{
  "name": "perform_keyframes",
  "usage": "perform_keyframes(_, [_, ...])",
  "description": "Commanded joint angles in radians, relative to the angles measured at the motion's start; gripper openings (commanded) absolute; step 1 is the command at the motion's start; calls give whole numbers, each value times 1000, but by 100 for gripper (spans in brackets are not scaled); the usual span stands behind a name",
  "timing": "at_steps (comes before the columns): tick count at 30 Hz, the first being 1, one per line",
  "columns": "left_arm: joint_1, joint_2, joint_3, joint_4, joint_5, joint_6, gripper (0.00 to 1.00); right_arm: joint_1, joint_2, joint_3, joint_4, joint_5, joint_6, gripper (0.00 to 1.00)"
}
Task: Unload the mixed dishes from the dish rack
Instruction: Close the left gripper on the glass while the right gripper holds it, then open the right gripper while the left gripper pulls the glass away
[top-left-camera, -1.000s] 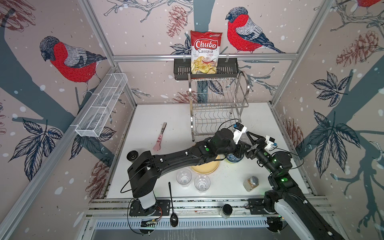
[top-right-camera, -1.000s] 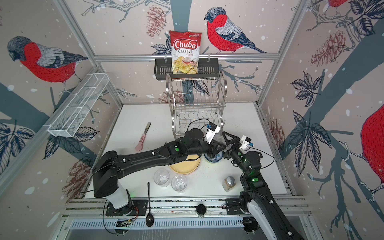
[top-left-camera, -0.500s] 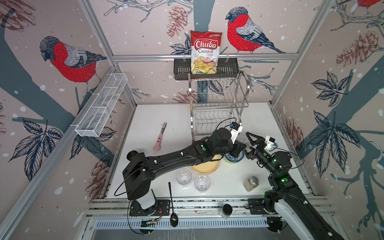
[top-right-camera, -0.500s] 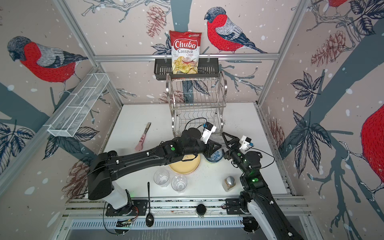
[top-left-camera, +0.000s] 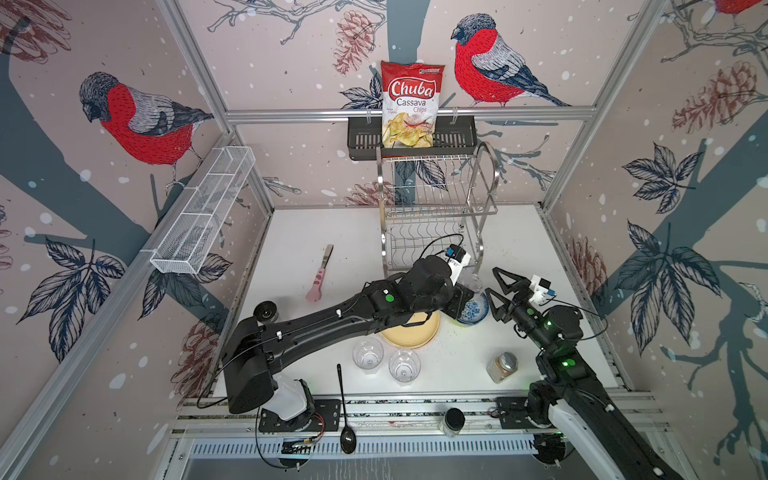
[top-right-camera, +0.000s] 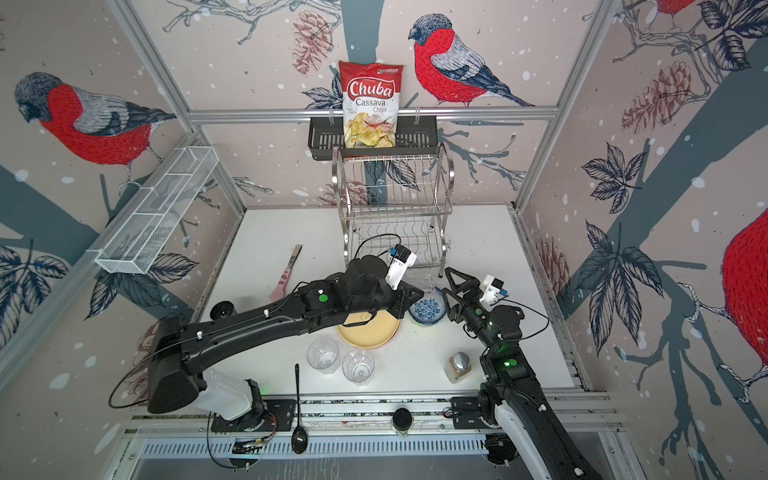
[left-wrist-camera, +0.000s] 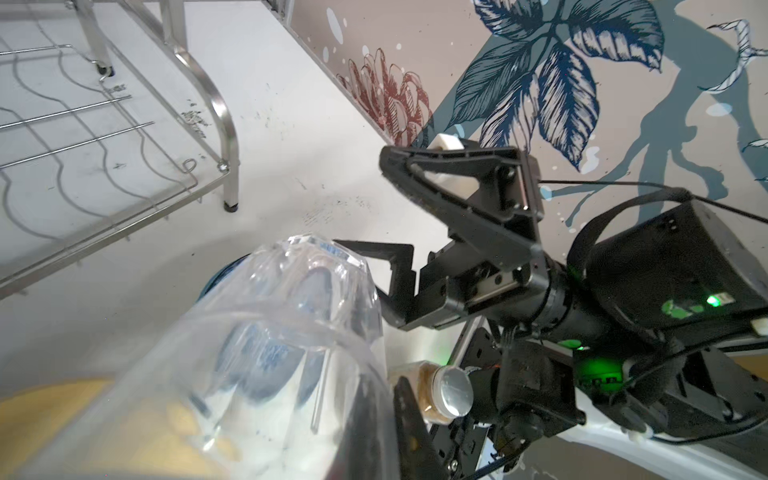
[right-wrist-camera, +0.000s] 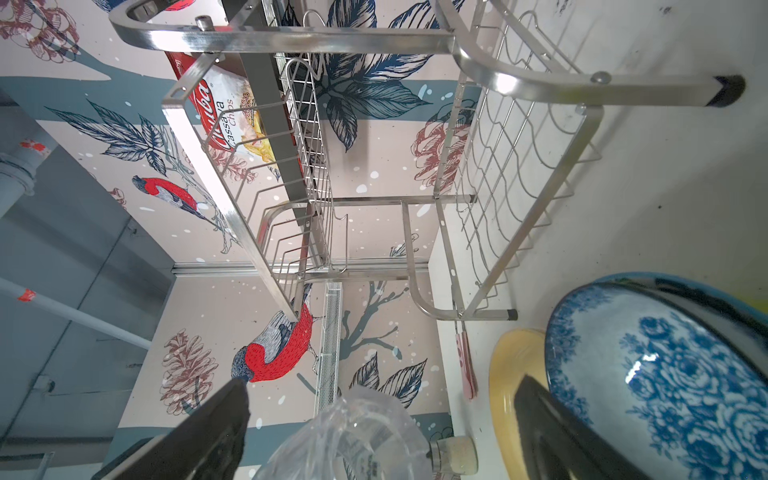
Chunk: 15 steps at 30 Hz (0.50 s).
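Seeing two clear tumblers (top-left-camera: 368, 353) standing upright on the table (top-left-camera: 519, 249), just beside the yellow plate (top-left-camera: 411, 338). Pinching a third tumbler (top-left-camera: 472, 282) by its wall with the left gripper (top-left-camera: 462, 296), fingers nearly pressed together, holding it tilted over the blue-white bowl (top-left-camera: 476, 311). Holding the right gripper (top-left-camera: 491, 282) just beside it, fingers spread wide, gripping nothing. Noting the dish rack (top-left-camera: 436, 208) standing behind, at the table's back.
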<state>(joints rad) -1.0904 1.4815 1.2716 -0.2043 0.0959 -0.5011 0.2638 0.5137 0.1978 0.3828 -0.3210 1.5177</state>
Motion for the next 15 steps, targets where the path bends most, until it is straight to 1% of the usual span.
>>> perform_keyframes(1, [0, -59, -36, -54, -52, 4, 0, -6, -11, -7, 13, 5, -2, 99])
perform_keyframes(6, [0, -108, -29, -176, -60, 21, 0, -8, -16, -13, 14, 0, 1, 100])
perform_keyframes(9, [-6, -113, -20, -245, -48, 21, 0, -9, -17, -14, 15, -3, 1, 99])
perform_keyframes(15, [-34, -97, -5, -403, -59, 24, 0, -9, -27, -25, 10, 0, 4, 100])
